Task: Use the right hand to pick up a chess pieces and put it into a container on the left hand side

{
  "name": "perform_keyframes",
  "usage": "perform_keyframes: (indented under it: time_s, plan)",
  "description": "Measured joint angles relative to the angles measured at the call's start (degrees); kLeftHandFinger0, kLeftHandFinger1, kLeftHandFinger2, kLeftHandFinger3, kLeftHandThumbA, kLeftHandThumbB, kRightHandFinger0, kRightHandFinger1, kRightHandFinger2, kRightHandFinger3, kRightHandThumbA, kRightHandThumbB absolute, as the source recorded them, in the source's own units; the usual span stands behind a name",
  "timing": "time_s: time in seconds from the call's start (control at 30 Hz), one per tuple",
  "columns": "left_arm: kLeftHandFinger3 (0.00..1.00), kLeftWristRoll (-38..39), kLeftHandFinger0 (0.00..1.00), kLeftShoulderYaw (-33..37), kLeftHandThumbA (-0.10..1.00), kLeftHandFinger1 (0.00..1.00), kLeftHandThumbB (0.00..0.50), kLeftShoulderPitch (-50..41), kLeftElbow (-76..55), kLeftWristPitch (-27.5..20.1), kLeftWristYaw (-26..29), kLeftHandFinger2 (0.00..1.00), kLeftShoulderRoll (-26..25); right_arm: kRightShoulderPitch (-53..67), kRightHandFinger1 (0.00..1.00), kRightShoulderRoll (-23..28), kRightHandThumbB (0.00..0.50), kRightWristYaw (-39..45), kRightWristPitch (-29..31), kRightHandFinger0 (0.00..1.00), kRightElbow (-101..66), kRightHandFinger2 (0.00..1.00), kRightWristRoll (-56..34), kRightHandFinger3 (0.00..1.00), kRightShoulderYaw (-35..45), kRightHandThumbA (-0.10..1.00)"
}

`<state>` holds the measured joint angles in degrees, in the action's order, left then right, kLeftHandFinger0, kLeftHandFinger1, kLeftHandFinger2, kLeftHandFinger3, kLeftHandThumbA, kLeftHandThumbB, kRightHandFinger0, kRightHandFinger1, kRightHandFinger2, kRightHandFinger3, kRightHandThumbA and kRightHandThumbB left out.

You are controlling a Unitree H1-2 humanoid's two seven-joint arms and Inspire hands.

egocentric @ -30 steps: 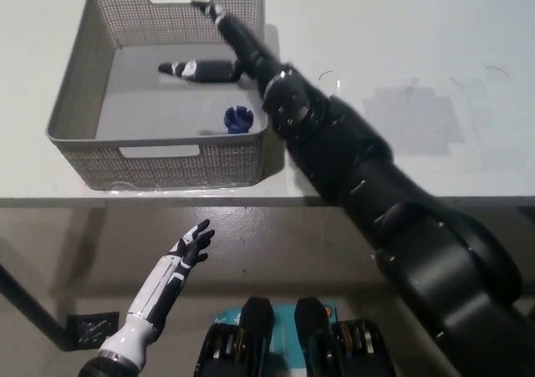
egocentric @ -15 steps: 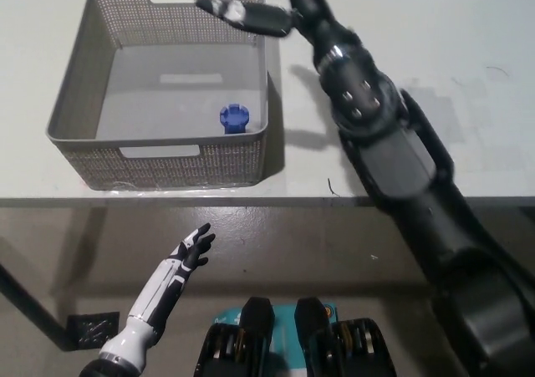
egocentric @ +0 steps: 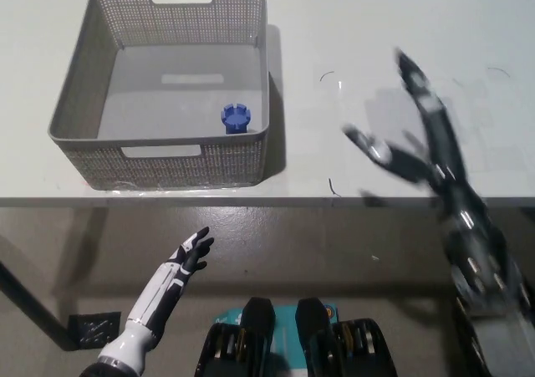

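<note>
Chess piece (egocentric: pixel 236 118) — blue, small, with a notched, crown-like top like a rook's; it stood upright inside the container (egocentric: pixel 159 161), in the lower right corner of its floor, close to the right wall.

Container — grey mesh basket with handle slots, upper left of the frame, set on the white table (egocentric: pixel 376 26).

My right hand (egocentric: pixel 414 147) — black, motion-blurred, at the right centre of the frame over the table; fingers spread wide, holding nothing.

My left hand (egocentric: pixel 188 252) — white, lower left, below the table edge, fingers apart, empty.
</note>
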<state>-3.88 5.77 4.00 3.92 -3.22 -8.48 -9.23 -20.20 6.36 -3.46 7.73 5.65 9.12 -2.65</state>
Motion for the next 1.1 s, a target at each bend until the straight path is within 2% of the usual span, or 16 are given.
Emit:
perform_keyframes:
  time_s: [0.07, 0.1, 0.13, 0.17, 0.2, 0.3, 0.37, 0.47, 0.63, 0.77, 0.83, 0.93, 1.03, 1.1]
  plan:
    - [1.00, -0.06, 1.00, -0.05, 1.00, 1.00, 0.100, -0.41, 0.00, -0.14, -0.04, 1.00, -0.47, 7.05, 1.00, 0.37, 0.405, 0.47, 1.20, 1.00, -3.02, 1.00, -1.93, 1.00, 1.00, 1.00]
    - [1.00, -0.08, 1.00, -0.07, 1.00, 1.00, 0.108, -0.50, 0.00, -0.16, -0.05, 1.00, -0.61, 8.53, 1.00, 0.39, 0.391, 0.59, 1.42, 1.00, -3.30, 1.00, -2.42, 1.00, 1.16, 1.00]
    - [1.00, -0.12, 1.00, -0.05, 1.00, 1.00, 0.104, -0.57, 0.00, -0.16, -0.11, 1.00, -0.88, 11.27, 1.00, 0.39, 0.357, 0.89, 1.73, 1.00, -3.36, 1.00, -3.15, 1.00, 1.36, 1.00]
    - [1.00, -0.14, 1.00, -0.05, 1.00, 1.00, 0.106, -0.55, -0.01, -0.16, -0.15, 1.00, -0.99, 13.26, 1.00, 0.37, 0.348, 1.16, 2.04, 1.00, -3.34, 1.00, -3.82, 1.00, 1.36, 1.00]
    - [1.00, -0.14, 1.00, -0.04, 1.00, 1.00, 0.112, -0.49, -0.01, -0.17, -0.23, 1.00, -1.02, 14.69, 1.00, 0.34, 0.361, 1.48, 2.54, 1.00, -3.23, 1.00, -4.34, 1.00, 1.34, 1.00]
    - [1.00, -0.16, 1.00, -0.01, 1.00, 1.00, 0.125, -0.34, -0.01, -0.31, -0.34, 1.00, -1.04, 17.20, 1.00, 0.07, 0.355, 2.70, 3.77, 1.00, -2.13, 1.00, -6.48, 1.00, 1.23, 1.00]
    - [1.00, -0.18, 1.00, 0.01, 1.00, 1.00, 0.148, -0.35, 0.00, -0.35, -0.35, 1.00, -1.07, 18.08, 1.00, -0.10, 0.323, 3.42, 4.48, 1.00, -1.71, 1.00, -7.53, 1.00, 1.09, 1.00]
    - [1.00, -0.18, 1.00, 0.03, 1.00, 1.00, 0.166, -0.35, 0.01, -0.39, -0.36, 1.00, -1.07, 19.38, 1.00, -0.24, 0.336, 4.44, 5.29, 1.00, -1.54, 1.00, -9.01, 1.00, 1.03, 1.00]
    - [1.00, -0.16, 1.00, -0.11, 1.00, 1.00, 0.163, -0.23, 0.06, -0.37, -0.35, 1.00, -1.07, 21.00, 1.00, -0.20, 0.294, 5.85, 6.38, 1.00, -0.24, 1.00, -10.15, 1.00, 0.98, 1.00]
    - [1.00, -0.14, 1.00, -0.25, 1.00, 1.00, 0.173, -0.05, 0.12, -0.37, -0.34, 1.00, -1.07, 22.24, 1.00, 0.24, 0.311, 7.16, 7.56, 1.00, 0.90, 1.00, -10.82, 1.00, 0.79, 1.00]
    - [1.00, -0.12, 1.00, -0.30, 1.00, 1.00, 0.168, -0.11, 0.12, -0.34, -0.35, 1.00, -1.06, 22.99, 1.00, 0.43, 0.306, 7.70, 7.59, 1.00, 0.94, 1.00, -11.08, 1.00, 0.64, 1.00]
    - [1.00, -0.11, 1.00, -0.31, 1.00, 1.00, 0.155, -0.30, 0.11, -0.33, -0.34, 1.00, -1.04, 23.70, 1.00, 0.49, 0.324, 8.76, 7.58, 1.00, 1.03, 1.00, -11.28, 1.00, 0.10, 1.00]
    - [1.00, -0.10, 1.00, -0.34, 1.00, 1.00, 0.125, -0.79, 0.11, -0.33, -0.33, 1.00, -0.97, 23.96, 1.00, 0.62, 0.308, 9.63, 7.57, 1.00, 1.16, 1.00, -11.30, 1.00, -0.40, 1.00]
    - [1.00, -0.10, 1.00, -0.45, 1.00, 1.00, 0.135, -1.03, 0.10, -0.33, -0.32, 1.00, -0.96, 23.85, 1.00, 0.72, 0.309, 10.19, 7.56, 1.00, 1.39, 1.00, -11.29, 1.00, -0.73, 1.00]
